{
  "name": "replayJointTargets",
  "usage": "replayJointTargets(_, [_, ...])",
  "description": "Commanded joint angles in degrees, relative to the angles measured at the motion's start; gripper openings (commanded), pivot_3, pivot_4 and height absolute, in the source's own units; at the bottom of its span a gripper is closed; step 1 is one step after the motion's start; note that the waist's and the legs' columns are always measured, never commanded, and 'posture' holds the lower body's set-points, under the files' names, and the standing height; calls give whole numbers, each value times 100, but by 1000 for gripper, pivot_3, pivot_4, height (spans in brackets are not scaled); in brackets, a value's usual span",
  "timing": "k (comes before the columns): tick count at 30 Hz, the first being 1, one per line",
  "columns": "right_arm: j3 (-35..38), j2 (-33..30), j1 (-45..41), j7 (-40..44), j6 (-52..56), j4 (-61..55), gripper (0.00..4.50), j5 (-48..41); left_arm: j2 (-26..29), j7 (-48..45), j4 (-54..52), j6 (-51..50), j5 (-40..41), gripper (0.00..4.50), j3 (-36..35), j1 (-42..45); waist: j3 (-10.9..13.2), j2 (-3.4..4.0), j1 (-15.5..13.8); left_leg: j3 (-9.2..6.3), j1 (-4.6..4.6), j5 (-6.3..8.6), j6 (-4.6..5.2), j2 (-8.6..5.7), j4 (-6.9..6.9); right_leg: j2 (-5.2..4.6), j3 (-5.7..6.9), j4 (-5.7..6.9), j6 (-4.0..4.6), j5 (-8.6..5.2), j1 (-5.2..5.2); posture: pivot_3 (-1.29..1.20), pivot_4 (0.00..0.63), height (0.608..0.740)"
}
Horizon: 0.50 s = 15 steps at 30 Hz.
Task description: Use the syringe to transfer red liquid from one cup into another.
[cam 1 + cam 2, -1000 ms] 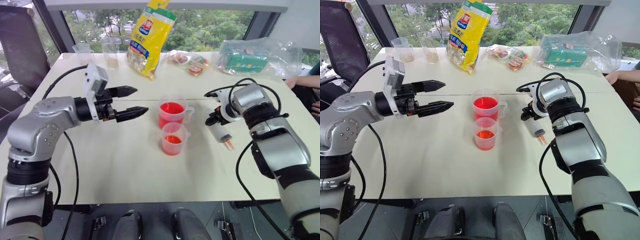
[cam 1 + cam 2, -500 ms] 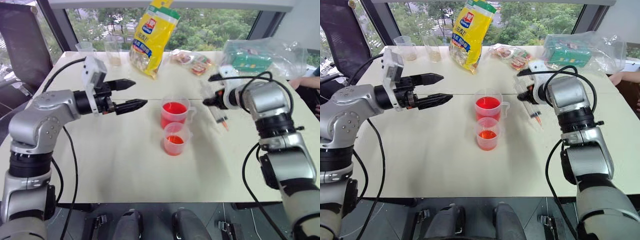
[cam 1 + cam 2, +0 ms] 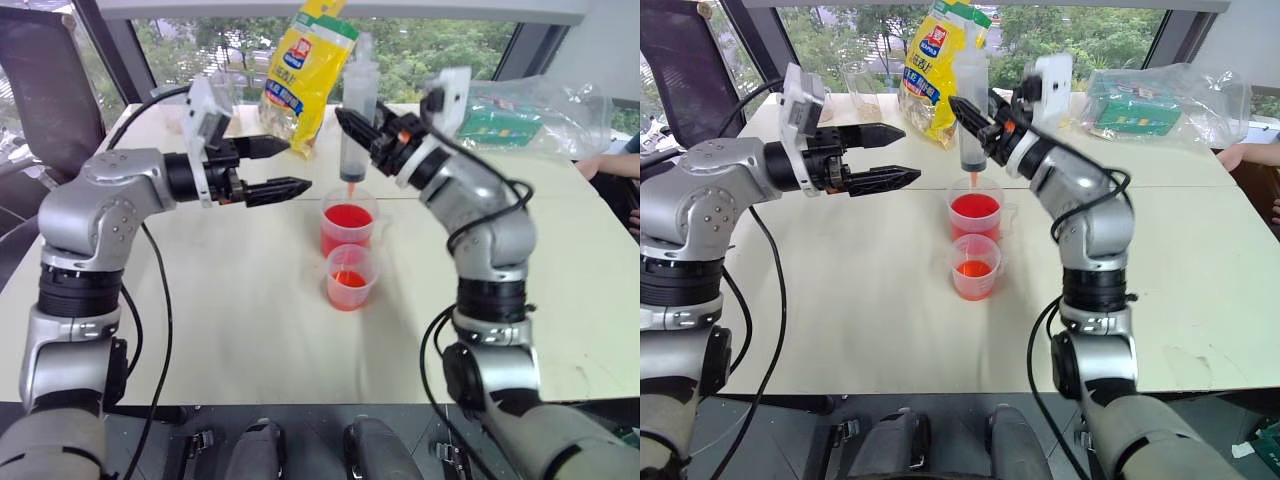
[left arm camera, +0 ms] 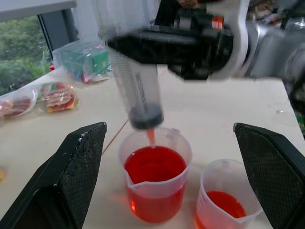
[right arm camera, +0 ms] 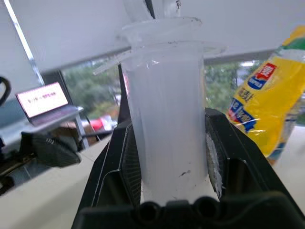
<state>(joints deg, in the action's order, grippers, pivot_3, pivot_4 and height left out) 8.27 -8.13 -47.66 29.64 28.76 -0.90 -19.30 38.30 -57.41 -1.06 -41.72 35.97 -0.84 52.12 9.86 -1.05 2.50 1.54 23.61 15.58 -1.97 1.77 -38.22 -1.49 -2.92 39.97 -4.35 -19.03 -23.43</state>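
My right gripper (image 3: 352, 124) is shut on the syringe (image 3: 357, 115), holding its clear barrel upright. The dark seal sits low in the barrel, and the orange nozzle (image 4: 151, 135) hangs just above the taller handled cup (image 3: 348, 222), which holds red liquid (image 4: 154, 164). The shorter cup (image 3: 348, 277) stands in front of it with a little red liquid in the bottom. My left gripper (image 3: 298, 165) is open and level, to the left of the cups and apart from them. In the right wrist view the fingers (image 5: 121, 162) clamp the barrel (image 5: 167, 119).
A yellow snack bag (image 3: 305, 70) stands behind the cups. A clear bag with a green box (image 3: 515, 110) lies at the back right, and small clear cups (image 3: 855, 80) at the back left. A person's arm (image 3: 605, 160) rests at the table's right edge.
My right gripper swung up and to the left with the syringe, turning it from lying flat on the table beside the cups to upright over the taller cup. My left gripper rose a little, still open.
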Motion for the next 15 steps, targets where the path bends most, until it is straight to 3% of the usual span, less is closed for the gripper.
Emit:
replayJointTargets(1, [-234, 67, 279, 99, -818, 119, 1408, 138, -46, -46, 17, 119, -33, 4408, -75, 259, 0, 0, 4, 0, 0, 0, 0, 0, 0, 1, 0, 0, 0, 0, 0, 0, 150, 740])
replayJointTargets(7, [-521, -17, 646, 172, -1602, 615, 1408, 395, -382, -3, 414, 336, -193, 4408, -24, 651, 0, 0, 12, -1, -4, -2, -4, 1, 0, 4, 0, 4, 0, 0, 0, 0, 150, 740])
replayJointTargets(15, [-703, -41, 822, 149, -1875, 753, 1408, 478, -879, -38, 793, 563, -454, 4408, 241, 894, 0, 0, 6, 1, -6, -4, -7, 2, 0, 3, -1, 4, 0, 0, 1, 0, 150, 740])
